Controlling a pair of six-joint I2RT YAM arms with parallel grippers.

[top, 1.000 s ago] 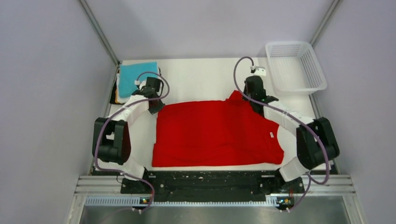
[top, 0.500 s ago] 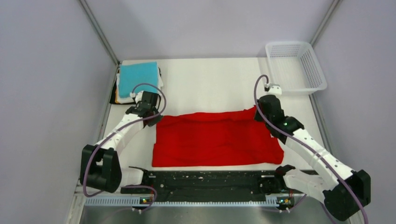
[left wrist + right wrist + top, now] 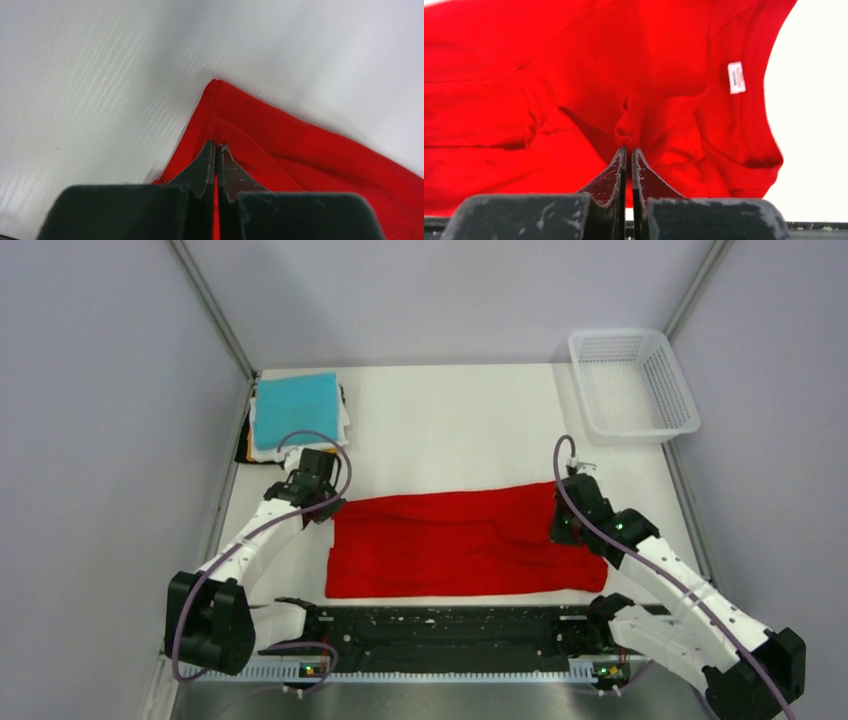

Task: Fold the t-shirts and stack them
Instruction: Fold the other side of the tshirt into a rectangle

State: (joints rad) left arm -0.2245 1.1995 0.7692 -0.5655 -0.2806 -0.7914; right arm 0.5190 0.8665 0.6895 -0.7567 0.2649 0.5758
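Overall, the white desk [image 3: 450, 420] carries all items observed.

The red t-shirt [image 3: 450, 545] lies near the front edge of the desk, centred between the two arms. It is folded into a wide band running left to right, and its far edge slopes upward toward the right. The collar end sits at the right, and the cloth there is creased and bunched.

A white mesh basket [image 3: 618, 335] stands at the far right corner, well apart from the red garment.

A stack of folded t-shirts [image 3: 345, 422] sits at the far left corner, with a teal t-shirt [image 3: 295, 408] on top. White and dark layers show at its edges.

The left end effector [image 3: 325, 505] is at the far left corner of the red t-shirt. In the left wrist view its jaws are pressed together, with a sliver of red cloth [image 3: 310, 150] pinched between them.

The right end effector [image 3: 562, 530] is over the right part of the shirt, in from the far edge. In the right wrist view its jaws are closed to a narrow slit, gripping a raised pucker of red fabric [image 3: 549, 75] at the tips.

A small white label [image 3: 736, 77] is visible inside the collar.
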